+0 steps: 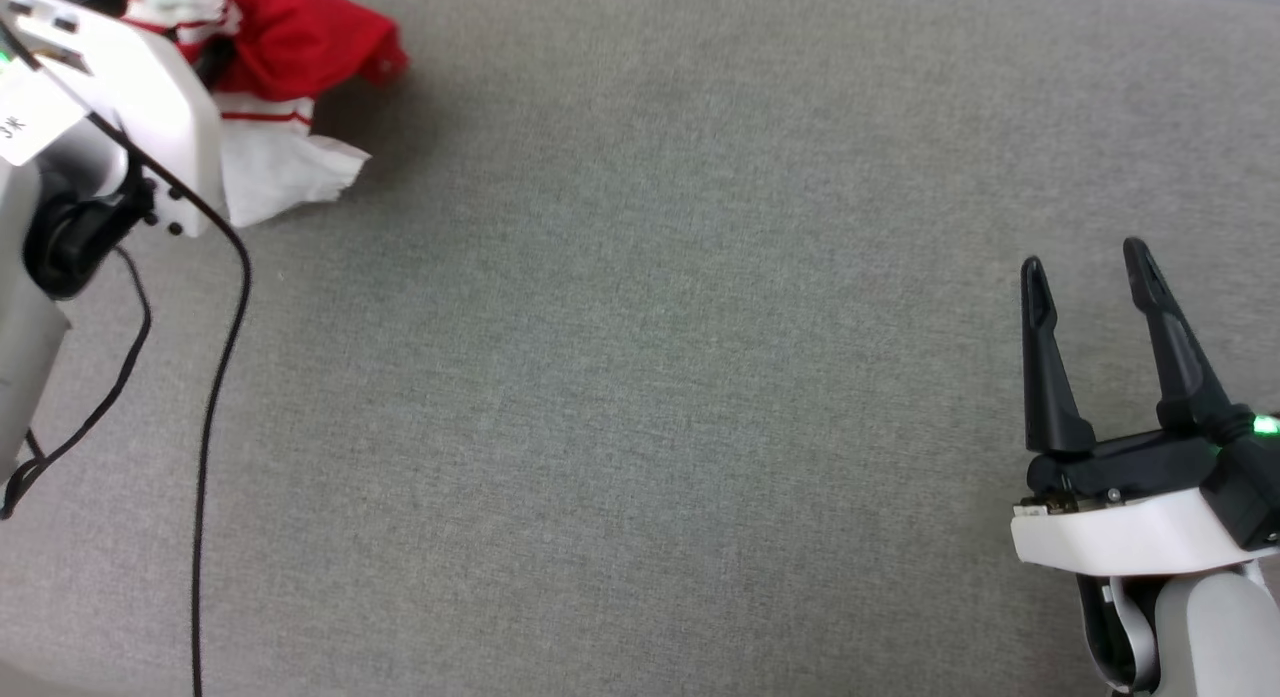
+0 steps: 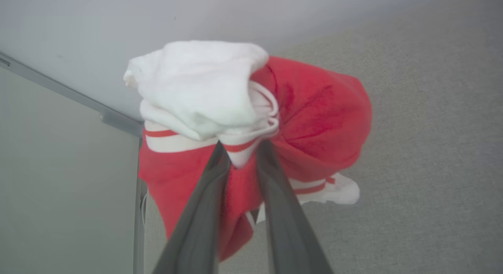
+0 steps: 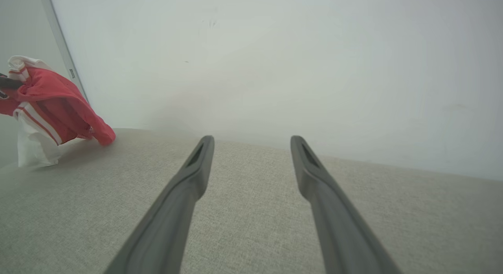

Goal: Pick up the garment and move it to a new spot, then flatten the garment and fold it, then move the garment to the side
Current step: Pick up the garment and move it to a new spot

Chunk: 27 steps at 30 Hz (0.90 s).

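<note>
Left wrist view: left gripper (image 2: pixel 239 158) jaws are nearly closed, pinching a striped-trim fold of the bunched red-and-white jersey (image 2: pixel 318 116), which sits upper left in the head view. Right gripper (image 1: pixel 1084 257) jaws stand wide, empty. Hazard: the thin pinch may slip during the lift.

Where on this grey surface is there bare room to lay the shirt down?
The wide middle of the grey surface is bare, from the black cables at the left across to the right gripper. The far left corner is crowded: the garment hangs bunched there in the left gripper.
</note>
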Available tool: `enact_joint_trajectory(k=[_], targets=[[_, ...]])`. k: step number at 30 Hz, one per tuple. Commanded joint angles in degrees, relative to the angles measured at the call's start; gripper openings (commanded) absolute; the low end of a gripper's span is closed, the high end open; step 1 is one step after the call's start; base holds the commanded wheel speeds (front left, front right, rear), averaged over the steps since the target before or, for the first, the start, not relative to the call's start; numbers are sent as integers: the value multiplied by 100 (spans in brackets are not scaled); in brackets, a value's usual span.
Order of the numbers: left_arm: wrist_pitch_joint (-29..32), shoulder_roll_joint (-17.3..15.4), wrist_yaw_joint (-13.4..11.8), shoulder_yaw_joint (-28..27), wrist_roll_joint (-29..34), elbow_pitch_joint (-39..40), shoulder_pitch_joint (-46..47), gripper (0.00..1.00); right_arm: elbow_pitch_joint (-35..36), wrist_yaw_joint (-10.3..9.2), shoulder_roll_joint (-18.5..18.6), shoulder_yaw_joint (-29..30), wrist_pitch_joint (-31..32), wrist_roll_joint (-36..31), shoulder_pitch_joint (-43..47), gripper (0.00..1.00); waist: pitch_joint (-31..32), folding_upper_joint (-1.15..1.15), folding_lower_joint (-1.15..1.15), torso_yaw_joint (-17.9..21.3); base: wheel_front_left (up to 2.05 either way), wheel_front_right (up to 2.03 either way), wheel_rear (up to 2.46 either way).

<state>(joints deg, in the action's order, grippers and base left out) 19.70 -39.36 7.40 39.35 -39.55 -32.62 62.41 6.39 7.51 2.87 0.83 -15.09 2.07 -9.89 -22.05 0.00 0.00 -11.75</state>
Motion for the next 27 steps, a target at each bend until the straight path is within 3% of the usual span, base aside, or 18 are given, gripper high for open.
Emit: enact_joint_trajectory(k=[1,11,15,27], targets=[[-99,-12,1,81,38,123,116,0,-21,-4,1,1,-12,80,95,100,186,0,0,75,0,0,0],[-223,193,2,795,261,1065,439,0,-37,-4,-1,71,-11,366,246,100,562,0,0,634,0,0,0],[-186,426,2,1170,312,1396,526,0,-31,-3,-1,102,-12,460,263,100,582,0,0,947,0,0,0],[-559,1695,2,2705,216,1156,690,0,25,-3,-2,276,-12,653,204,100,387,0,0,1729,0,0,0]])
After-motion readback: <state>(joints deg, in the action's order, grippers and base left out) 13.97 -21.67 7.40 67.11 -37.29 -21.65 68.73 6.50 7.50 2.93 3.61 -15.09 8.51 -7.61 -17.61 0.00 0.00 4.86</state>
